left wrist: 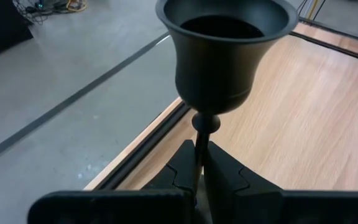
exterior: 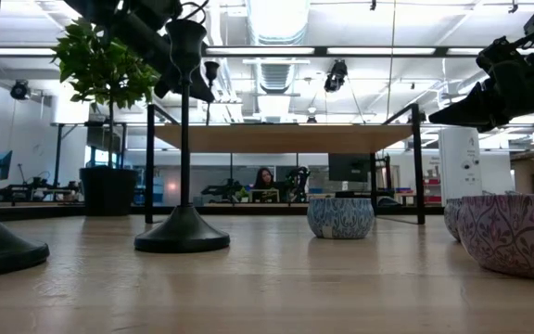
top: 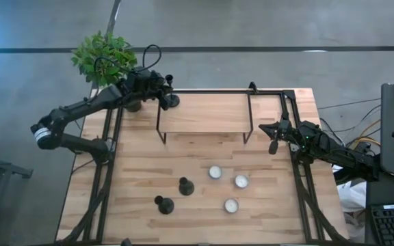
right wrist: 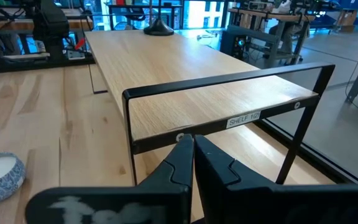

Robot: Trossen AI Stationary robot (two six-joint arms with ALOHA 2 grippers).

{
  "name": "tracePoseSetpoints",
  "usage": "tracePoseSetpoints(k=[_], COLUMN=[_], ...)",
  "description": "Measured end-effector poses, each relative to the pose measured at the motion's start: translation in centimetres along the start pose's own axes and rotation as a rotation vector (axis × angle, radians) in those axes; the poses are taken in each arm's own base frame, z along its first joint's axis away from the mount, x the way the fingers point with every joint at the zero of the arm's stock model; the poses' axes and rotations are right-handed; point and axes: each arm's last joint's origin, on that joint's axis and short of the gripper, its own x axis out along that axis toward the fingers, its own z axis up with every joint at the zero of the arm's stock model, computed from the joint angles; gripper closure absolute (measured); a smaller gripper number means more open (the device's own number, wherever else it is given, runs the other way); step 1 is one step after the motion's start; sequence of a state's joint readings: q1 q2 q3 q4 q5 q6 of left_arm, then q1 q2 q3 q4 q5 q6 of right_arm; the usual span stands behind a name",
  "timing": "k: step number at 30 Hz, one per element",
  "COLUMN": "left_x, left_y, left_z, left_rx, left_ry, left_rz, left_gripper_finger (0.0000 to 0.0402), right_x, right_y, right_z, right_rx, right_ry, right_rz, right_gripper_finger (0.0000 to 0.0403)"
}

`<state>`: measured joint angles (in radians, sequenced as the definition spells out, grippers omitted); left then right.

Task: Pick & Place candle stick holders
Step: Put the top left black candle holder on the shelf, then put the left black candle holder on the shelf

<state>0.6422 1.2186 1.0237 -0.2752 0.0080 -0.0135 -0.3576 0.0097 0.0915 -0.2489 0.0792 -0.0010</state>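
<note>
Black metal candlestick (left wrist: pixel 219 68), clamped at its thin stem by the left gripper (left wrist: pixel 199 171), stood at the shelf's (top: pixel 204 113) far-left corner, its flared base (top: pixel 171 100) apparently touching or just above the board. Two more candlesticks (top: pixel 185 186) (top: pixel 164 204) stood on the table (top: pixel 135 164), beside three tealight cups (top: pixel 215 172). The right gripper (right wrist: pixel 193 163) waited near the shelf's right end, fingers pressed together on nothing. Likely rigid, smooth and bottom-heavy — the stem seemed the sound hold, though slippery. The low, rounded cups probably needed a grip across the rim.
</note>
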Motion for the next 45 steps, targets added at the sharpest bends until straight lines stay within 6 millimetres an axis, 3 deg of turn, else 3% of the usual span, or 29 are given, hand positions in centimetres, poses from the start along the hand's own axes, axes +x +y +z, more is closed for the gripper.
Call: tracePoseSetpoints(k=[3, 11, 30, 40, 45], left_x=[0.1, 0.2, -1.1, -1.2, -2.0], left_y=[0.0, 0.0, 0.0, 0.0, 0.0], left_z=[-0.1, -0.3, 0.3, 0.1, -0.4], left_rx=[0.004, 0.013, 0.066, 0.067, 0.111], left_ry=[-0.007, 0.004, -0.044, -0.029, 0.026], left_rz=[0.0, 0.001, 0.007, 0.006, 0.001], left_gripper_finger=[0.0381, 0.0325, 0.0314, 0.0242, 0.0232], right_x=[0.0, 0.0, 0.0, 0.0, 0.0], right_y=[0.0, 0.0, 0.0, 0.0, 0.0], right_z=[0.0, 0.0, 0.0, 0.0, 0.0], right_rx=[0.0, 0.0, 0.0, 0.0, 0.0], right_ry=[0.0, -0.001, 0.0, 0.0, 0.0], right_rz=[0.0, 0.0, 0.0, 0.0, 0.0], right_gripper_finger=[0.0394, 0.0394, 0.0394, 0.0394, 0.0394])
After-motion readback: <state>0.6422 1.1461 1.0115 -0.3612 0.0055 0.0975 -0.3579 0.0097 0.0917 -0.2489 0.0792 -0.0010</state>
